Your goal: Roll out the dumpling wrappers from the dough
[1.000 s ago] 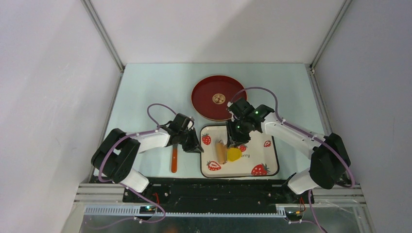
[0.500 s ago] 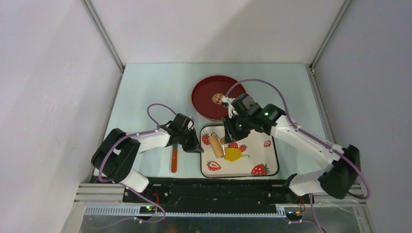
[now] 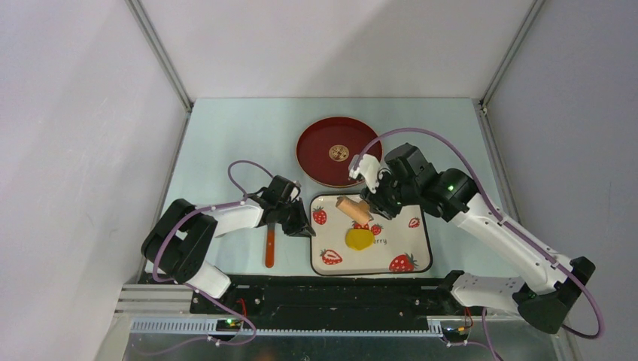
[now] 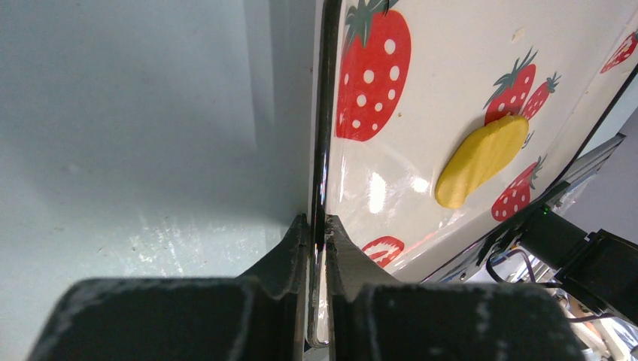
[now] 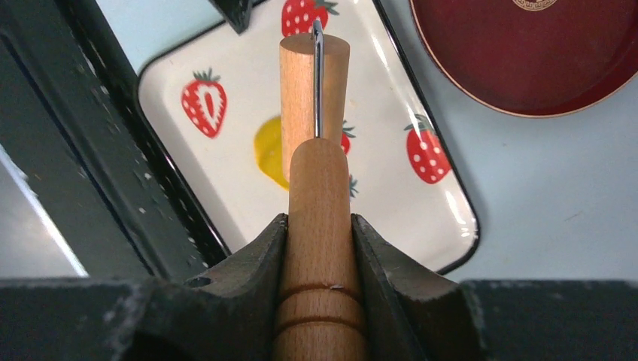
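Pale blue-green table (image 3: 226, 135) inside white walls carries the strawberry-print tray (image 3: 369, 263) close to the arm bases. Left arm lies low and folded, its forearm pointing at the tray's left side; the left gripper (image 3: 305, 226) is pinched on the tray's left rim. Right arm stretches long from the tray's right, elbow out, wrist bent back over the tray's far half; the right gripper (image 3: 369, 209) is clamped on the handle of a wooden rolling pin (image 3: 352, 209), which lies aslant over that far half. The dough (image 3: 360, 239), one yellow lump, sits on the tray near its middle, just nearer than the pin. A red plate (image 3: 323, 162) lies beyond the tray, an orange-handled tool (image 3: 269, 248) to its left

Only the left wrist view shows the black rim squeezed between the fingers (image 4: 297, 248). Only the right wrist view shows a metal wire on the roller head, which hides part of the dough (image 5: 267, 150); whether pin and dough touch I cannot tell
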